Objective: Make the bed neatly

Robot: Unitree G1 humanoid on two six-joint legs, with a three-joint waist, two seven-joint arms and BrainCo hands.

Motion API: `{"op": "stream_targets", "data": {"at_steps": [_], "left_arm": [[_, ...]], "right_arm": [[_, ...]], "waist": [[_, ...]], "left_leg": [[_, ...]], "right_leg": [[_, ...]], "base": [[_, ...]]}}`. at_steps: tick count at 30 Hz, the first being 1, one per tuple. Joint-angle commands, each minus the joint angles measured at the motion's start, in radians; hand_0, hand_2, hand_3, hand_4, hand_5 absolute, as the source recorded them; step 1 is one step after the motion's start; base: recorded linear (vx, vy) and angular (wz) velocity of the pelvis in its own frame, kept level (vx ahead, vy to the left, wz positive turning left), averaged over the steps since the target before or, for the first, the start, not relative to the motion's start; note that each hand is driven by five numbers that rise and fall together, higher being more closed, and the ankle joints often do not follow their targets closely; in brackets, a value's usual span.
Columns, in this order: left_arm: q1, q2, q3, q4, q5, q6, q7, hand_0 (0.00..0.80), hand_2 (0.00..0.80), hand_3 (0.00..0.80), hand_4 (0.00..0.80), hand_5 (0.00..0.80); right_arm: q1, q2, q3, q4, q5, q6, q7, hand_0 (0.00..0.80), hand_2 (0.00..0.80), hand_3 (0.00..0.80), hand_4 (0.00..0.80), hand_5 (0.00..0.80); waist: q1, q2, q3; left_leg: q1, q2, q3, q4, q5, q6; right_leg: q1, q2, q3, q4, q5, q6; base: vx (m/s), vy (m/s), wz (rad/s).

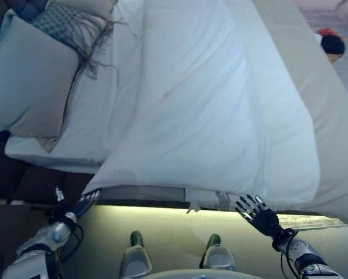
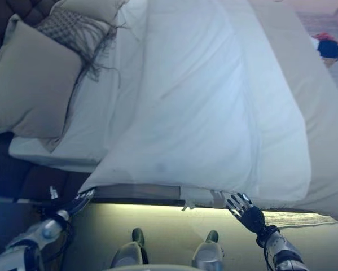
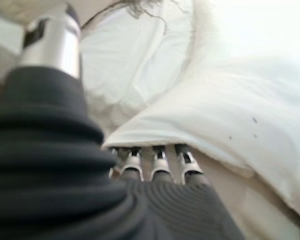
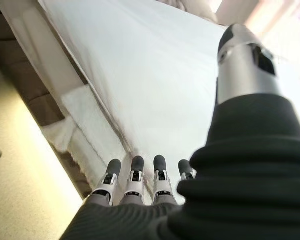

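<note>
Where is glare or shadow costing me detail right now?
Left wrist view: the duvet is washed out white, and its edge lies over the left hand. Left eye view: a bright strip lights the floor under the bed edge; deep shadow below the pillow. Right wrist view: duvet evenly lit, glare only beyond it.

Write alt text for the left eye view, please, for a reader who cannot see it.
A white quilted duvet covers the bed, its near edge hanging over the side. The robot's left hand reaches under its corner, the right hand spreads open below the edge. A large grey pillow lies upper left.
</note>
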Motion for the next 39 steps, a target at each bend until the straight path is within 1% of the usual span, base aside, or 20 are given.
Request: {"op": "stream_targets", "data": {"at_steps": [1, 3, 4, 6, 8, 9, 11, 14, 18, 22, 23, 25, 27, 29, 30, 32, 34, 35, 37, 39], "left_arm": [[0.156, 0.129, 0.069, 0.007, 0.001, -0.191, -0.112, 0.0, 0.0, 0.0, 0.0, 0.0], [0.15, 0.052, 0.02, -0.009, 0.013, -0.206, -0.123, 0.0, 0.0, 0.0, 0.0, 0.0], [0.154, 0.01, -0.004, -0.022, 0.053, -0.213, -0.13, 0.0, 0.0, 0.0, 0.0, 0.0], [0.161, -0.047, -0.039, -0.029, 0.102, -0.223, -0.134, 0.0, 0.0, 0.0, 0.0, 0.0], [0.18, -0.116, -0.081, -0.034, 0.122, -0.267, -0.088, 0.0, 0.0, 0.0, 0.0, 0.0], [0.186, -0.124, -0.085, -0.033, 0.142, -0.273, -0.081, 0.0, 0.0, 0.0, 0.0, 0.0], [0.213, -0.166, -0.103, 0.002, 0.19, -0.298, -0.063, 0.0, 0.0, 0.0, 0.0, 0.0], [0.24, -0.183, -0.107, 0.053, 0.276, -0.304, -0.052, 0.0, 0.0, 0.0, 0.0, 0.0], [0.283, -0.196, -0.115, 0.107, 0.444, -0.337, -0.04, 0.0, 0.0, 0.0, 0.0, 0.0], [0.297, -0.193, -0.134, 0.132, 0.581, -0.358, -0.038, 0.0, 0.0, 0.0, 0.0, 0.0], [0.299, -0.193, -0.146, 0.133, 0.643, -0.37, -0.04, 0.0, 0.0, 0.0, 0.0, 0.0], [0.3, -0.192, -0.182, 0.135, 0.791, -0.407, -0.042, 0.0, 0.0, 0.0, 0.0, 0.0], [0.301, -0.186, -0.236, 0.14, 0.927, -0.44, -0.06, 0.0, 0.0, 0.0, 0.0, 0.0], [0.293, -0.176, -0.321, 0.136, 1.089, -0.498, -0.063, 0.0, 0.0, 0.0, 0.0, 0.0], [0.288, -0.171, -0.354, 0.134, 1.163, -0.52, -0.082, 0.0, 0.0, 0.0, 0.0, 0.0], [0.27, -0.161, -0.419, 0.12, 1.232, -0.567, -0.088, 0.0, 0.0, 0.0, 0.0, 0.0], [0.257, -0.157, -0.458, 0.104, 1.247, -0.594, -0.089, 0.0, 0.0, 0.0, 0.0, 0.0], [0.251, -0.156, -0.47, 0.095, 1.259, -0.598, -0.09, 0.0, 0.0, 0.0, 0.0, 0.0], [0.239, -0.157, -0.499, 0.08, 1.302, -0.608, -0.108, 0.0, 0.0, 0.0, 0.0, 0.0], [0.228, -0.164, -0.532, 0.067, 1.342, -0.601, -0.124, 0.0, 0.0, 0.0, 0.0, 0.0]], "right_arm": [[-0.042, 0.024, -0.008, 0.006, 0.022, -0.042, 0.002, 0.0, 0.0, 0.0, 0.0, 0.0], [-0.046, 0.043, -0.004, -0.006, 0.027, -0.043, -0.006, 0.0, 0.0, 0.0, 0.0, 0.0], [-0.046, 0.06, -0.003, -0.01, 0.029, -0.047, -0.011, 0.0, 0.0, 0.0, 0.0, 0.0], [-0.04, 0.082, -0.002, -0.018, 0.032, -0.051, -0.019, 0.0, 0.0, 0.0, 0.0, 0.0], [-0.029, 0.112, -0.005, -0.025, 0.03, -0.042, -0.023, 0.0, 0.0, 0.0, 0.0, 0.0], [-0.027, 0.116, -0.006, -0.025, 0.029, -0.041, -0.025, 0.0, 0.0, 0.0, 0.0, 0.0], [-0.01, 0.145, -0.009, -0.026, 0.018, -0.03, -0.026, 0.0, 0.0, 0.0, 0.0, 0.0], [0.006, 0.166, -0.007, -0.009, -0.002, -0.027, -0.024, 0.0, 0.0, 0.0, 0.0, 0.0], [0.028, 0.18, 0.0, 0.029, -0.046, -0.017, 0.0, 0.0, 0.0, 0.0, 0.0, 0.0], [0.036, 0.175, -0.005, 0.067, -0.071, -0.003, 0.013, 0.0, 0.0, 0.0, 0.0, 0.0], [0.04, 0.177, -0.004, 0.073, -0.075, -0.003, 0.008, 0.0, 0.0, 0.0, 0.0, 0.0], [0.049, 0.181, -0.001, 0.082, -0.082, -0.006, -0.001, 0.0, 0.0, 0.0, 0.0, 0.0], [0.059, 0.186, 0.013, 0.089, -0.096, -0.022, -0.013, 0.0, 0.0, 0.0, 0.0, 0.0], [0.069, 0.186, 0.039, 0.097, -0.113, -0.039, -0.026, 0.0, 0.0, 0.0, 0.0, 0.0], [0.071, 0.185, 0.048, 0.104, -0.126, -0.045, -0.028, 0.0, 0.0, 0.0, 0.0, 0.0], [0.073, 0.176, 0.073, 0.126, -0.174, -0.075, -0.043, 0.0, 0.0, 0.0, 0.0, 0.0], [0.075, 0.173, 0.087, 0.148, -0.169, -0.067, -0.058, 0.0, 0.0, 0.0, 0.0, 0.0], [0.076, 0.174, 0.092, 0.158, -0.173, -0.072, -0.061, 0.0, 0.0, 0.0, 0.0, 0.0], [0.081, 0.178, 0.105, 0.183, -0.224, -0.106, -0.074, 0.0, 0.0, 0.0, 0.0, 0.0], [0.088, 0.182, 0.122, 0.21, -0.251, -0.111, -0.107, 0.0, 0.0, 0.0, 0.0, 0.0]], "waist": [[0.111, -0.015, -0.033], [0.115, -0.028, -0.027], [0.118, -0.037, -0.025], [0.123, -0.047, -0.025], [0.127, -0.066, -0.03], [0.129, -0.068, -0.032], [0.13, -0.086, -0.05], [0.13, -0.099, -0.075], [0.126, -0.113, -0.129], [0.116, -0.109, -0.174], [0.112, -0.105, -0.183], [0.109, -0.097, -0.199], [0.103, -0.09, -0.211], [0.091, -0.081, -0.228], [0.086, -0.076, -0.233], [0.073, -0.067, -0.245], [0.063, -0.061, -0.25], [0.059, -0.058, -0.252], [0.048, -0.052, -0.256], [0.037, -0.044, -0.257]], "left_leg": [[0.025, -0.055, 0.022, 0.076, -0.124, 0.056], [0.019, -0.047, 0.017, 0.083, -0.122, 0.054], [0.017, -0.042, 0.013, 0.087, -0.12, 0.053], [0.019, -0.035, 0.009, 0.088, -0.118, 0.053], [0.033, -0.025, 0.006, 0.076, -0.111, 0.049], [0.039, -0.023, 0.006, 0.069, -0.108, 0.048], [0.071, -0.014, 0.005, 0.033, -0.096, 0.044], [0.108, -0.003, 0.012, -0.014, -0.078, 0.036], [0.169, 0.008, 0.03, -0.105, -0.042, 0.021], [0.209, 0.007, 0.051, -0.178, -0.016, 0.008], [0.216, 0.006, 0.055, -0.193, -0.009, 0.005], [0.228, 0.003, 0.063, -0.219, 0.002, 0.002], [0.231, 0.002, 0.067, -0.231, 0.009, 0.0], [0.231, 0.001, 0.078, -0.24, 0.014, -0.001], [0.231, 0.0, 0.081, -0.243, 0.016, -0.001], [0.231, -0.002, 0.088, -0.245, 0.019, 0.0], [0.235, -0.002, 0.093, -0.245, 0.019, 0.002], [0.237, -0.002, 0.096, -0.245, 0.019, 0.003], [0.241, -0.002, 0.103, -0.243, 0.019, 0.005], [0.246, -0.001, 0.109, -0.241, 0.017, 0.007]], "right_leg": [[-0.155, -0.11, 0.096, 0.152, 0.002, 0.022], [-0.16, -0.106, 0.101, 0.158, 0.003, 0.022], [-0.16, -0.103, 0.102, 0.162, 0.004, 0.023], [-0.158, -0.098, 0.101, 0.164, 0.007, 0.025], [-0.142, -0.08, 0.096, 0.152, 0.011, 0.026], [-0.136, -0.076, 0.093, 0.146, 0.014, 0.026], [-0.106, -0.05, 0.086, 0.111, 0.02, 0.028], [-0.075, -0.022, 0.078, 0.066, 0.026, 0.027], [-0.024, 0.034, 0.076, -0.032, 0.037, 0.023], [0.013, 0.062, 0.081, -0.11, 0.054, 0.018], [0.02, 0.066, 0.082, -0.127, 0.058, 0.017], [0.035, 0.075, 0.08, -0.157, 0.065, 0.014], [0.043, 0.08, 0.078, -0.175, 0.07, 0.012], [0.042, 0.085, 0.078, -0.187, 0.072, 0.01], [0.04, 0.087, 0.079, -0.187, 0.071, 0.009], [0.039, 0.091, 0.082, -0.187, 0.067, 0.007], [0.044, 0.094, 0.087, -0.187, 0.063, 0.005], [0.044, 0.095, 0.09, -0.187, 0.062, 0.004], [0.045, 0.099, 0.1, -0.187, 0.058, 0.001], [0.046, 0.101, 0.109, -0.187, 0.056, -0.002]], "base": [[-0.057, -0.152, 0.3], [-0.033, -0.186, 0.43], [-0.024, -0.192, 0.42], [-0.005, -0.215, 0.41], [0.025, -0.248, 0.45], [0.06, -0.247, 0.37], [0.086, -0.242, 0.16], [0.083, -0.159, 0.3], [0.086, -0.121, 0.11], [0.046, -0.046, -0.16], [0.033, -0.002, -0.18], [0.024, -0.004, -0.2], [0.018, -0.015, -0.12], [0.019, -0.008, -0.08], [0.018, 0.001, -0.14], [0.023, 0.007, -0.12], [0.042, 0.005, -0.03], [0.053, 0.005, -0.03], [0.038, 0.005, -0.12], [0.03, 0.011, -0.18]]}}
